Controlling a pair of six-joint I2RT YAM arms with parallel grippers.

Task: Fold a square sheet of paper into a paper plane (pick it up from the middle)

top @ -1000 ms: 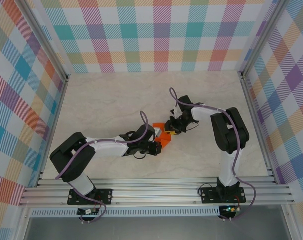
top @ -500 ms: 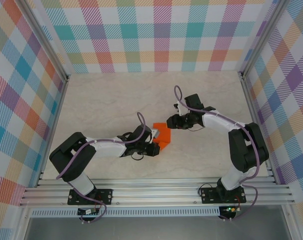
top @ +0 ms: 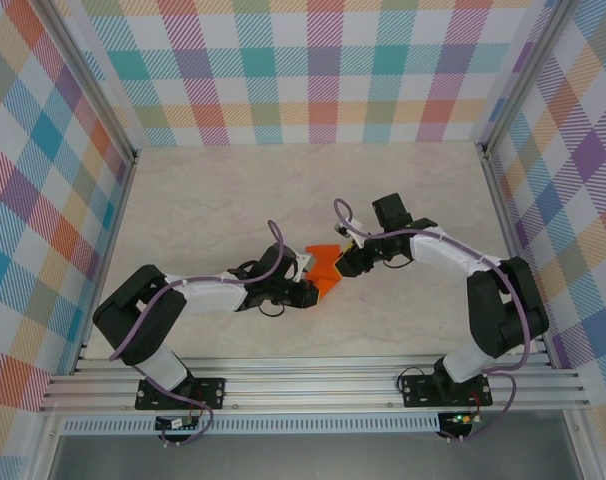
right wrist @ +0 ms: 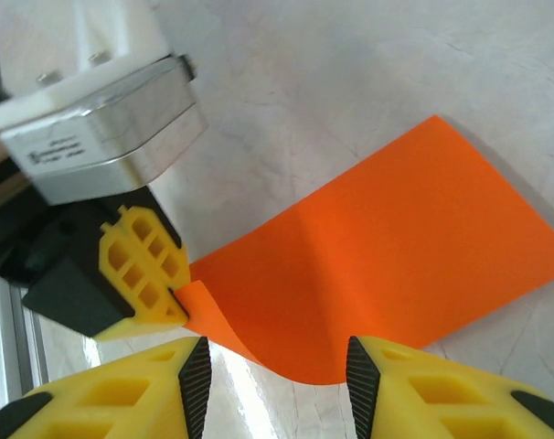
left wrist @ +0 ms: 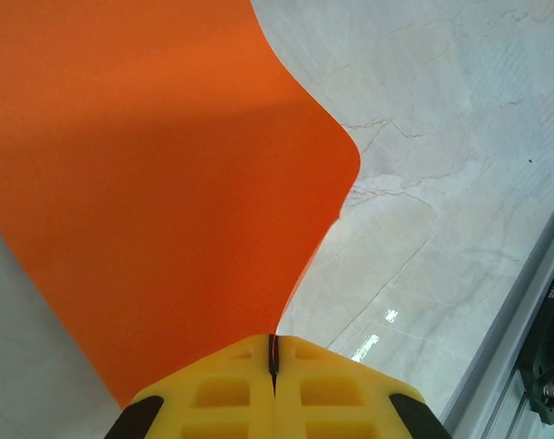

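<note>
The square sheet of paper (top: 325, 272) is bright orange, bent into a curved oblong with one soft crease, and lies mid-table; it has no paper plane shape. My left gripper (top: 308, 284) is shut on the sheet's near corner. In the left wrist view its yellow fingers (left wrist: 304, 384) pinch the paper (left wrist: 167, 183), which rises away to the upper left. My right gripper (right wrist: 275, 366) stands open just above the sheet's curled edge (right wrist: 396, 238), touching nothing. The left arm's fingers (right wrist: 140, 270) hold the corner beside it. From above, the right gripper (top: 345, 263) sits at the sheet's right side.
The pale marble table (top: 233, 200) is fenced by aluminium rails at the left (top: 113, 230), right (top: 508, 230) and front (top: 313, 385), with checked walls behind. A rail also runs along the table edge (left wrist: 533, 320) to the right of the left gripper.
My right gripper let go of the paper, opened, drew back to the right, then came back to the sheet's edge. The left gripper kept its hold and shifted slightly left.
</note>
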